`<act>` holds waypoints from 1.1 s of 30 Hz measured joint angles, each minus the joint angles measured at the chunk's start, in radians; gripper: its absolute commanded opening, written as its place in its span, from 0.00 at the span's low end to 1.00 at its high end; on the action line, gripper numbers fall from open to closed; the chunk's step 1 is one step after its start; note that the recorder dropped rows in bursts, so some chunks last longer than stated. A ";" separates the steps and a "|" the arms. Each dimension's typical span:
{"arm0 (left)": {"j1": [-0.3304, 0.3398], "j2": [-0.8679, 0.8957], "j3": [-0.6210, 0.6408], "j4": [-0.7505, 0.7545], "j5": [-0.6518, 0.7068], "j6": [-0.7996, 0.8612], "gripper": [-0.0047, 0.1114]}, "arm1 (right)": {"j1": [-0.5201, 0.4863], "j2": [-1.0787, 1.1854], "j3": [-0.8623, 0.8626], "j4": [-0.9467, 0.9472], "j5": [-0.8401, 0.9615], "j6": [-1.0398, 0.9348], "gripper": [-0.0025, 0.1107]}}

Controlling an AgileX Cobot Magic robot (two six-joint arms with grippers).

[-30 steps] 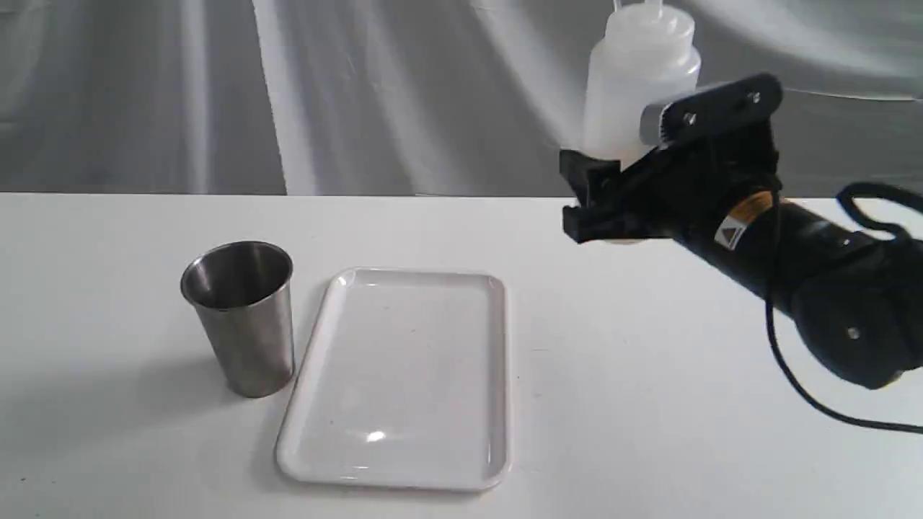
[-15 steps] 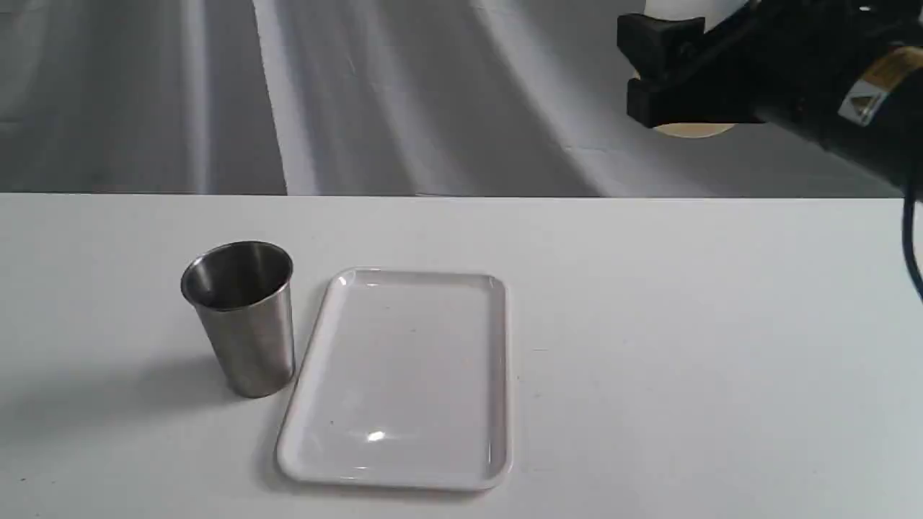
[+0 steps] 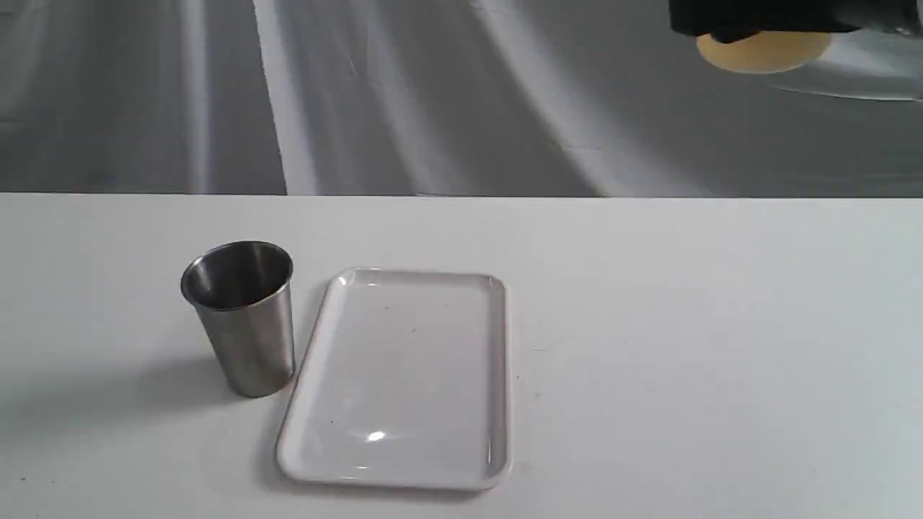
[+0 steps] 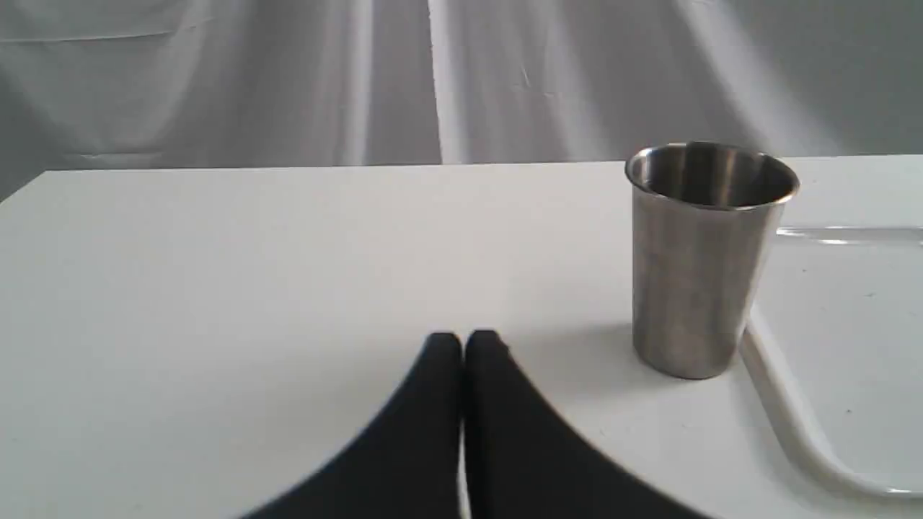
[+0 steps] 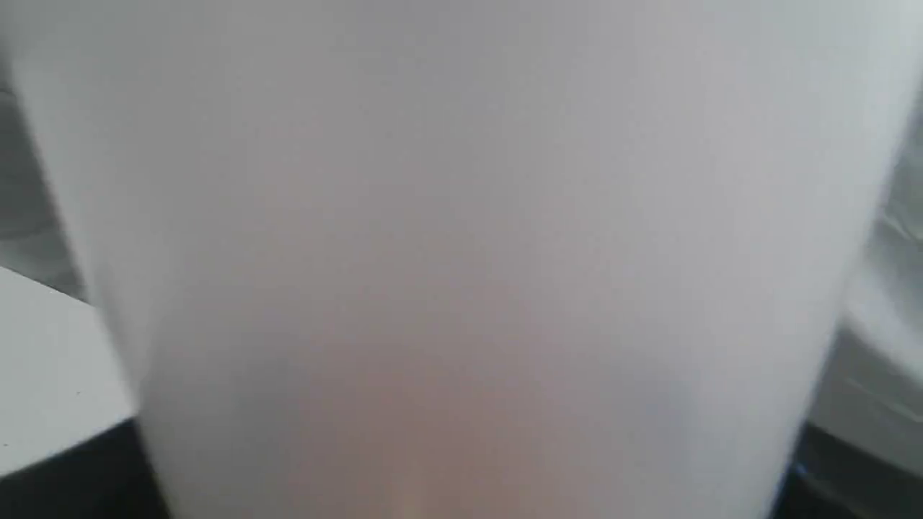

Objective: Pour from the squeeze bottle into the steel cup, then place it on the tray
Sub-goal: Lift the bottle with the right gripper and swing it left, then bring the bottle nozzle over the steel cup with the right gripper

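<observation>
Squeeze bottle [image 3: 763, 52], seemingly upright, is clamped in the right hand [image 3: 750, 16], high above the bench [image 3: 685, 324]. Steel cup [image 3: 241, 317] stands far below, to its left. Left hand [image 4: 463, 344], fingers together, is nearer the cup.

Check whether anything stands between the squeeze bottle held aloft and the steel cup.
Nothing visible does. The squeeze bottle hangs high at the right; only the flat tray lies beneath its path to the steel cup.

Left gripper [image 4: 461, 344] closed, right gripper [image 3: 757, 18] high, seemingly gripping squeeze bottle [image 3: 763, 52]
</observation>
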 measured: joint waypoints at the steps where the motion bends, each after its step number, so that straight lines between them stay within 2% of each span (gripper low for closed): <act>1: 0.000 0.000 0.000 0.000 0.000 0.000 0.04 | 0.025 0.000 -0.007 -0.043 0.019 0.011 0.02; 6: 0.000 0.000 0.000 0.000 0.000 0.000 0.04 | 0.128 0.040 -0.046 -0.115 0.103 0.025 0.02; 20: 0.000 0.000 0.000 0.000 0.000 0.000 0.04 | 0.294 0.371 -0.275 -0.097 0.402 0.027 0.02; 30: 0.000 0.000 0.000 0.000 0.000 0.000 0.04 | 0.375 0.579 -0.395 -0.086 0.472 0.023 0.02; 33: 0.000 0.000 0.000 0.000 0.000 0.000 0.04 | 0.399 0.645 -0.422 -0.084 0.485 -0.036 0.02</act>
